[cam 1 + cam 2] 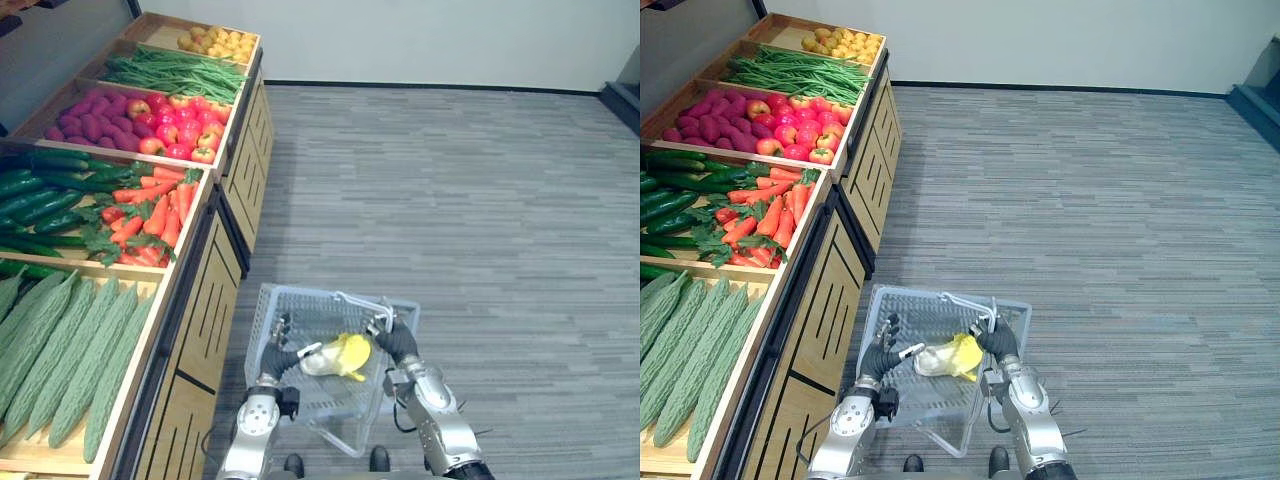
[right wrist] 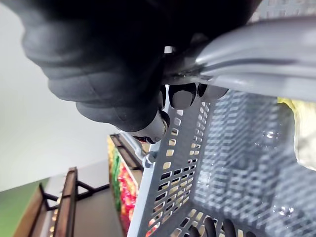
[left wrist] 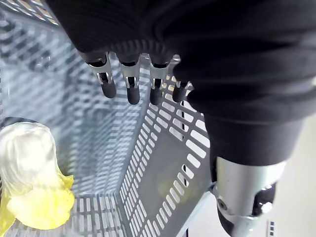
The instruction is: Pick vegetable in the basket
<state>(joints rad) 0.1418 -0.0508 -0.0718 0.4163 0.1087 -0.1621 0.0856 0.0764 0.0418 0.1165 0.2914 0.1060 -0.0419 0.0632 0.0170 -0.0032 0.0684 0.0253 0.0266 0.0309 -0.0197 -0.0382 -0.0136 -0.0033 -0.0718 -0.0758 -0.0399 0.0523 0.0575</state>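
stand (image 1: 205, 300): wooden produce stand along my left side, bins in a row running away from me.
near bin: long green bitter gourds (image 1: 60, 350), lying side by side.
next bin: cucumbers (image 1: 40, 195) on the outer side, carrots (image 1: 150, 215) with leafy tops on the aisle side.
further bins: purple sweet potatoes (image 1: 85, 115) beside red apples (image 1: 175, 130), then green beans (image 1: 175, 72), then small yellow fruit (image 1: 220, 42) at the far end.
left hand (image 1: 282, 352): down inside the basket at its stand-side wall. in the wrist view i see the fingers (image 3: 132, 84) hanging straight and loose with nothing in them, so i read it as released.
basket (image 1: 275, 305): pale grey slotted plastic, held low in front of me just off the stand, above the floor.
cabbage (image 1: 343, 355): white stalk, yellow leaves, lying inside the basket between my two hands, just beside the left hand. from the head views i can't tell whether the thumb touches it.
handle (image 2: 256, 44): grey bar over the basket's right side.
right hand (image 1: 393, 335): fingers curled around the handle, carrying the basket.
floor (image 1: 480, 200): grey striped carpet out to the right.
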